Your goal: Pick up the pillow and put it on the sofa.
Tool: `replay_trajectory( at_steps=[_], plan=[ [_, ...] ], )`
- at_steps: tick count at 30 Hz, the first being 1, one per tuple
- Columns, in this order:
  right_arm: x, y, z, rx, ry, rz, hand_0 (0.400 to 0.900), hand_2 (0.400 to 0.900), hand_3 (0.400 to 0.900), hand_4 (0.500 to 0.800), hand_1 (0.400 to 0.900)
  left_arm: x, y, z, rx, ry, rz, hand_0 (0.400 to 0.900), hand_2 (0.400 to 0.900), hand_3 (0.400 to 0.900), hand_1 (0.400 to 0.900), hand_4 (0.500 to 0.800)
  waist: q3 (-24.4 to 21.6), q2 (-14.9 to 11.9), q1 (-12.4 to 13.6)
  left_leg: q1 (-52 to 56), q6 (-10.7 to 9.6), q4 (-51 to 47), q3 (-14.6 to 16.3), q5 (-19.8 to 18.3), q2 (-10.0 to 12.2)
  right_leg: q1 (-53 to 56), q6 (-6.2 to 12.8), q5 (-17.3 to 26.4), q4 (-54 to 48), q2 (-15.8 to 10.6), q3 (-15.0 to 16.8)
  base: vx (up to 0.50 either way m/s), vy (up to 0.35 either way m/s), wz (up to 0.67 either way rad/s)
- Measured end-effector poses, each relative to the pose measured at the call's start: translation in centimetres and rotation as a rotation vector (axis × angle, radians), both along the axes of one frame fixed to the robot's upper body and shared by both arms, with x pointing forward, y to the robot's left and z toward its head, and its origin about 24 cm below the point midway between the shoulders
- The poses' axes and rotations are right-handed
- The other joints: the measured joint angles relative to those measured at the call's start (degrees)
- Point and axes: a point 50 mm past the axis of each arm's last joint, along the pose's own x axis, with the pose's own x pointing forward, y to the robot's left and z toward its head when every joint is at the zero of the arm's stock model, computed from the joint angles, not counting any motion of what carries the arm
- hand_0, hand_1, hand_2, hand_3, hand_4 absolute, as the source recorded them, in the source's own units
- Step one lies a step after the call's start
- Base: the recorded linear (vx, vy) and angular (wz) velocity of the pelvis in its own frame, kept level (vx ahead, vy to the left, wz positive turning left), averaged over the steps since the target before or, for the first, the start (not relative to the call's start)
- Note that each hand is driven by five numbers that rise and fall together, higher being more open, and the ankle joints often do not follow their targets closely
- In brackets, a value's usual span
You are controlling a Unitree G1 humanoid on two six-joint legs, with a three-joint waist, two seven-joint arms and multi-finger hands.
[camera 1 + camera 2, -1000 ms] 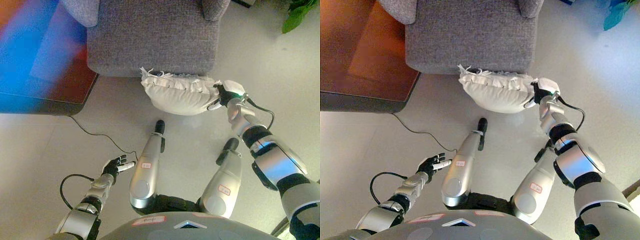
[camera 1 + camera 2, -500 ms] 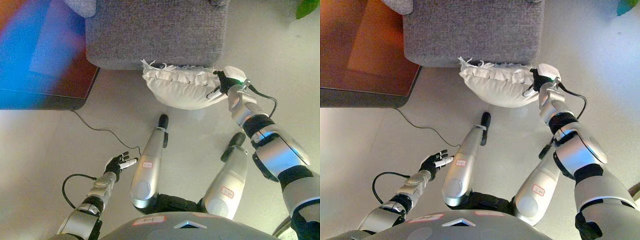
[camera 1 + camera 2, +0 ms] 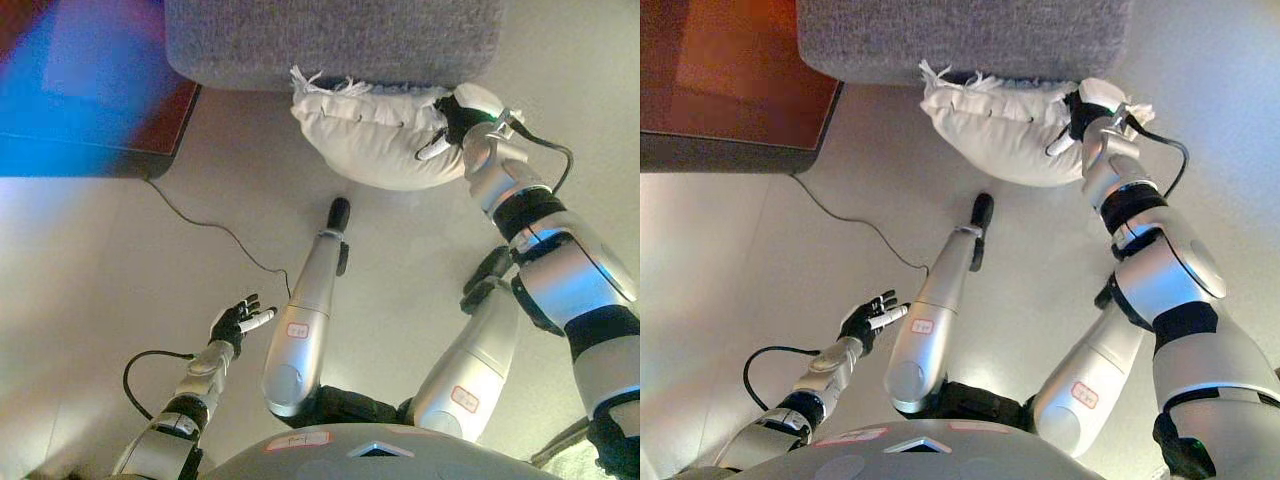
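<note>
A white pillow (image 3: pixel 370 135) with a fringed edge rests on the floor against the grey sofa's front edge. My right hand (image 3: pixel 452 120) is open on the pillow's right end, fingers spread over the cloth; it also shows in the right eye view (image 3: pixel 1080 115). My left hand (image 3: pixel 238 322) hangs low at the lower left, fingers spread and empty, far from the pillow.
A dark reddish-brown low table (image 3: pixel 730 95) stands left of the sofa, its corner close to the sofa's front left. A thin black cord (image 3: pixel 215 230) runs over the pale floor from under the table.
The view has shifted so the sofa sits higher in the picture. My right hand has moved down and further over the pillow at the sofa's front edge. The left hand has stayed low.
</note>
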Motion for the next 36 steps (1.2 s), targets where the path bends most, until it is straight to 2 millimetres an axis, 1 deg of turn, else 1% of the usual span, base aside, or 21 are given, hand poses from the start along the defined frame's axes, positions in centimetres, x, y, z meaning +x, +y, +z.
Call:
replay_trajectory(
  at_steps=[3,7,8,9,10,12,14,16,18,22,24,26,30,31,32,35,36],
  plan=[
    [0.3,-0.1,1.2,-0.006,-0.018,-0.015,0.900,0.900,0.900,0.800,0.900,0.2,-0.1,0.2,-0.004,-0.028,-0.004,0.900,0.900,0.900,0.900,0.800,0.15,0.41,0.58,-1.77,0.01,1.02,-0.03,0.00,-0.35,-1.91,0.03,-0.03,1.19,-0.21,0.55,-0.06,0.028,0.09],
    [0.8,0.2,3.0,-0.039,-0.018,-0.011,0.900,0.900,0.900,0.800,0.900,0.2,0.0,0.3,-0.018,-0.046,0.017,0.900,0.900,0.900,0.900,0.800,0.10,0.85,0.60,-3.92,0.02,1.74,-0.17,0.02,-0.86,-4.64,0.05,-0.04,2.14,-0.22,1.62,-0.08,0.011,0.06],
    [0.8,0.2,3.2,-0.039,-0.017,-0.012,0.900,0.900,0.900,0.800,0.900,0.2,0.0,0.3,-0.019,-0.047,0.018,0.900,0.900,0.900,0.900,0.800,0.10,0.85,0.61,-4.14,0.01,1.78,-0.18,0.02,-0.92,-4.96,0.05,-0.04,2.25,-0.23,1.73,-0.06,-0.004,0.06],
    [0.9,0.3,3.6,-0.043,-0.015,-0.009,0.496,0.496,0.496,0.558,0.496,0.2,0.0,0.3,-0.018,-0.048,0.020,0.900,0.900,0.900,0.900,0.800,0.07,0.89,0.59,-4.62,-0.01,1.92,-0.18,0.02,-0.97,-5.56,0.09,-0.07,2.54,-0.29,1.84,0.01,-0.035,-0.01],
    [1.0,0.4,4.0,-0.047,-0.004,-0.003,0.400,0.400,0.400,0.500,0.400,0.1,0.1,0.3,-0.020,-0.049,0.021,0.900,0.900,0.900,0.900,0.800,0.04,0.94,0.61,-4.85,-0.34,1.97,-0.31,-0.16,-0.94,-5.97,0.27,-0.19,2.87,-0.52,1.61,0.03,-0.040,-0.04],
    [0.9,0.2,3.9,-0.043,0.017,-0.007,0.400,0.400,0.400,0.500,0.400,-0.1,0.1,0.3,-0.025,-0.059,0.021,0.900,0.900,0.900,0.900,0.800,0.03,0.95,0.87,-4.59,-0.47,1.96,-0.31,-0.20,-0.94,-5.82,0.34,-0.24,3.15,-0.83,1.35,0.02,-0.025,-0.02],
    [1.0,0.2,4.4,-0.040,0.018,-0.005,0.400,0.400,0.400,0.500,0.400,-0.6,0.1,0.3,-0.031,-0.067,0.020,0.900,0.900,0.900,0.900,0.800,0.01,0.99,0.85,-4.53,-0.34,1.93,-0.37,-0.11,-0.92,-5.92,0.31,-0.28,3.42,-0.98,1.12,-0.02,-0.014,0.00],
    [1.0,-0.2,4.7,-0.043,0.010,-0.005,0.400,0.400,0.400,0.500,0.400,-0.8,0.1,0.2,-0.043,-0.064,0.023,0.900,0.900,0.900,0.900,0.800,0.00,1.00,0.92,-4.50,-0.34,1.98,-0.34,-0.11,-0.97,-5.86,0.29,-0.33,3.46,-1.05,1.12,-0.02,-0.027,-0.05],
    [1.0,-0.3,4.7,-0.045,0.003,-0.009,0.400,0.400,0.400,0.500,0.400,-0.7,0.1,0.2,-0.046,-0.069,0.019,0.900,0.900,0.900,0.900,0.800,0.00,1.00,1.03,-4.48,-0.34,2.04,-0.34,-0.11,-0.97,-5.84,0.28,-0.33,3.46,-1.05,1.14,-0.02,-0.048,-0.08],
    [1.0,-0.4,4.3,-0.045,0.008,-0.006,0.400,0.400,0.400,0.500,0.400,-0.4,-0.1,0.5,-0.053,-0.087,0.012,0.900,0.900,0.900,0.900,0.800,0.00,0.99,1.92,-3.81,-0.36,2.11,-0.41,-0.12,-0.85,-5.14,0.02,-0.15,3.48,-0.97,1.02,-0.01,-0.048,-0.08],
    [1.0,-0.2,3.9,-0.039,0.014,0.003,0.400,0.400,0.400,0.500,0.400,-0.4,-0.1,0.5,-0.054,-0.089,0.013,0.900,0.900,0.900,0.900,0.800,0.00,0.99,1.93,-3.38,-0.36,2.17,-0.47,-0.12,-0.85,-4.56,-0.01,-0.13,3.41,-0.98,0.89,0.00,-0.044,-0.07],
    [0.9,-0.1,3.1,-0.029,0.034,0.002,0.400,0.400,0.400,0.500,0.400,-0.4,-0.1,0.5,-0.054,-0.091,0.017,0.900,0.900,0.900,0.900,0.800,0.00,0.99,1.84,-2.11,-0.40,2.16,-0.75,-0.16,-0.78,-2.88,-0.01,-0.13,3.13,-0.98,0.37,0.00,-0.047,-0.08],
    [0.8,0.2,2.0,-0.025,0.047,0.004,0.400,0.400,0.400,0.500,0.400,-0.4,0.0,0.5,-0.049,-0.087,0.022,0.900,0.900,0.900,0.900,0.800,0.00,0.98,1.68,0.06,-0.47,1.97,-0.81,-0.24,-0.23,-0.31,0.25,-0.30,2.34,-0.98,-0.62,-0.02,-0.028,-0.11],
    [0.7,0.2,1.7,-0.025,0.054,0.008,0.400,0.400,0.400,0.500,0.400,-0.4,0.1,0.5,-0.049,-0.083,0.024,0.900,0.900,0.900,0.900,0.800,0.04,0.92,1.67,0.95,-0.43,1.72,-0.76,-0.18,-0.17,0.58,-0.19,0.04,1.96,-0.93,-0.73,-0.02,-0.022,-0.15],
    [0.7,0.3,1.4,-0.023,0.059,0.012,0.400,0.400,0.400,0.500,0.400,-0.4,0.0,0.5,-0.050,-0.078,0.024,0.900,0.900,0.900,0.900,0.800,0.06,0.89,1.58,2.00,-0.42,1.38,-0.68,-0.19,0.00,1.68,0.03,-0.02,1.50,-0.93,-0.96,0.06,-0.044,-0.22],
    [0.3,-0.1,-0.3,-0.014,0.104,0.011,0.400,0.400,0.400,0.500,0.400,-0.3,0.3,0.4,-0.052,-0.059,0.043,0.900,0.900,0.900,0.900,0.800,0.11,0.78,1.57,6.89,-0.45,-0.45,-0.58,-0.25,0.45,6.88,0.08,0.02,-0.72,-0.88,-2.14,0.11,-0.042,-0.20],
    [0.1,-0.1,-0.8,-0.009,0.116,0.010,0.400,0.400,0.400,0.500,0.400,-0.3,0.4,0.5,-0.050,-0.056,0.047,0.900,0.900,0.900,0.900,0.800,0.12,0.70,1.19,8.71,-0.61,-1.17,-0.50,-0.36,0.80,8.85,0.08,0.01,-1.65,-0.76,-2.71,0.14,-0.061,-0.19]
  ],
)
